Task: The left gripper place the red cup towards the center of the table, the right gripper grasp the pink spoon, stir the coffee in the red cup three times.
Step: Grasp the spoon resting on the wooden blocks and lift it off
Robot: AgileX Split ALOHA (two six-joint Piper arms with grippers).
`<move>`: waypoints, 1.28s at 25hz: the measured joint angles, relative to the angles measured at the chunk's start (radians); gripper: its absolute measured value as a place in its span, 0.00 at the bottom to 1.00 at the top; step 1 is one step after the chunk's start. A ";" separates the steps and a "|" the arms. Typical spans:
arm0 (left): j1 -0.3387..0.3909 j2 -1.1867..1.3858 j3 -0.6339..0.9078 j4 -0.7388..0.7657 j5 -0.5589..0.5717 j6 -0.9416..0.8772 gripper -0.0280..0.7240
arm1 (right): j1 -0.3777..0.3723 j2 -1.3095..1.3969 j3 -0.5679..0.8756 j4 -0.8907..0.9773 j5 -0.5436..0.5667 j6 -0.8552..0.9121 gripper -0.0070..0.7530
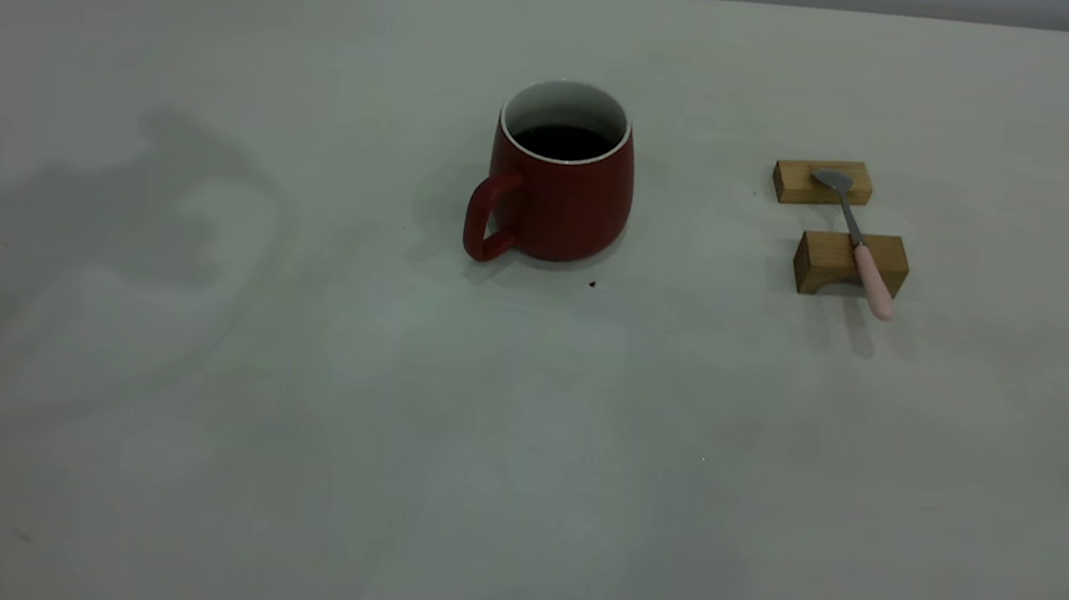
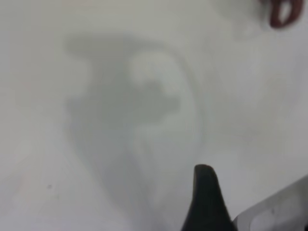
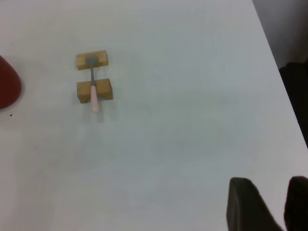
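While spoon [image 1: 858,244] bridges blocks [image 1: 835,224], cup [image 1: 562,192] centred

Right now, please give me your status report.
Both arms away from the items. Red cup central, coffee inside. Pink spoon across two wooden blocks, untouched. Nothing blocking.

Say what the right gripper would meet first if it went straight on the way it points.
Probably bare table: the right gripper looks down at open surface, with the pink spoon on its wooden blocks well off to one side. Depth is unclear.
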 joint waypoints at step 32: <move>0.000 -1.395 1.125 0.037 -0.063 -0.348 0.82 | 0.000 0.000 0.000 0.000 0.000 0.000 0.32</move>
